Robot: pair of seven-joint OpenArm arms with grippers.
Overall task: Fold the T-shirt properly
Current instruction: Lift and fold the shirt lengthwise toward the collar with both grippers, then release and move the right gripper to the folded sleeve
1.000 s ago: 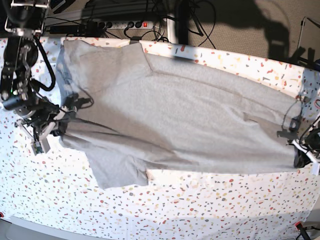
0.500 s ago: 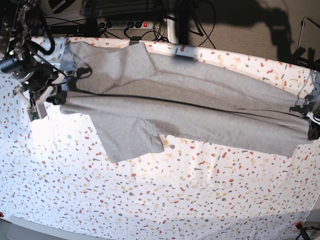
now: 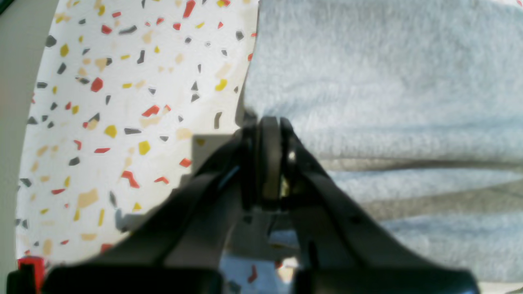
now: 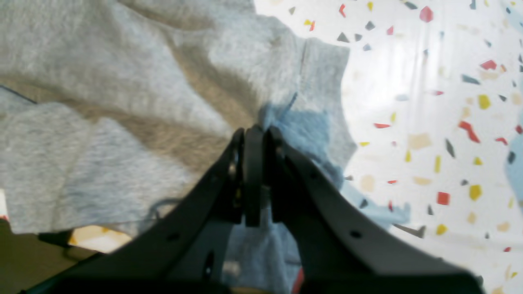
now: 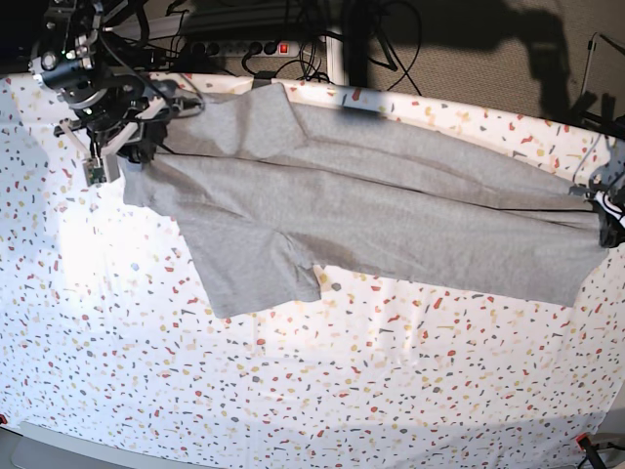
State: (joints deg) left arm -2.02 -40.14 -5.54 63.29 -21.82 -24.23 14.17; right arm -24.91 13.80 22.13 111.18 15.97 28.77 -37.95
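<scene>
1 grey T-shirt (image 5: 371, 220) stretches between 2 grippers over the speckled table (image 5: 293, 391). The right gripper (image 4: 255, 136) pinches 1 edge; the left gripper (image 3: 267, 126) pinches the opposite edge, fingers pressed together.

Right gripper (image 5: 132, 147) at T-shirt (image 5: 371, 215) far-left corner, jaws clamped tight on cloth edge (image 4: 255, 134). Left gripper (image 5: 605, 210) at opposite far-right end of T-shirt, jaws pinched closed on hem (image 3: 265, 126).
</scene>
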